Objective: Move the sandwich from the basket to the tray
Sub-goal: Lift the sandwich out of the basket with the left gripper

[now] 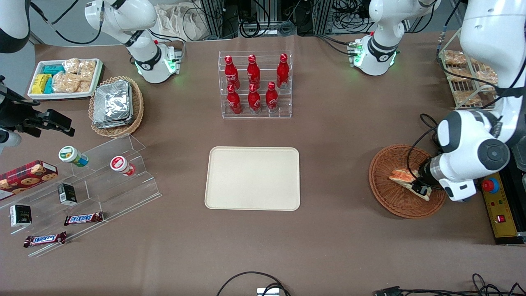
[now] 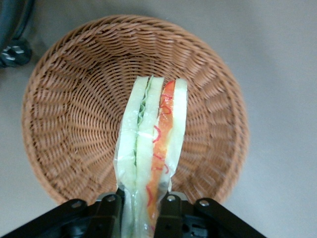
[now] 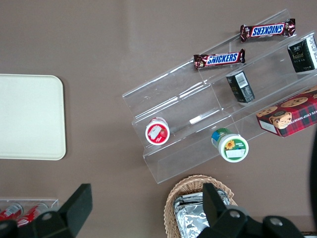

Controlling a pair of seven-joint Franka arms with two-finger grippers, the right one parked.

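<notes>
Table (image 1: 337, 135): brown cloth top, with the task's things spread across the middle and the working arm's end.
Tray (image 1: 252, 178): cream rectangle with a low rim, flat near the middle of the table, nothing on it, well apart from the basket.
Basket (image 1: 390, 193): round reddish-brown wicker, toward the working arm's end of the table; in the wrist view its rim (image 2: 233, 109) rings the sandwich.
Bottle rack (image 1: 254, 84): clear stand of red bottles, farther from the front camera than the tray and out of the likely path.
Gripper (image 1: 420, 188): the left arm's, down over the basket, its two black fingers (image 2: 111, 210) pressed against the sandwich's sides at one end.
Sandwich (image 2: 153, 144): wrapped wedge, green and orange-red filling edge showing, clamped in the gripper above the basket's floor (image 1: 404, 177); whether it touches the wicker I cannot tell.
Step in hand: the grasp looks made, so this reads as the start of the lift; the sandwich is already being carried.
Next move: probably raise it clear of the basket rim, cross the table to the tray, lower it and let go. The hold sits at one end, so the soft wedge may sag or swing; a slow lift would suit.
</notes>
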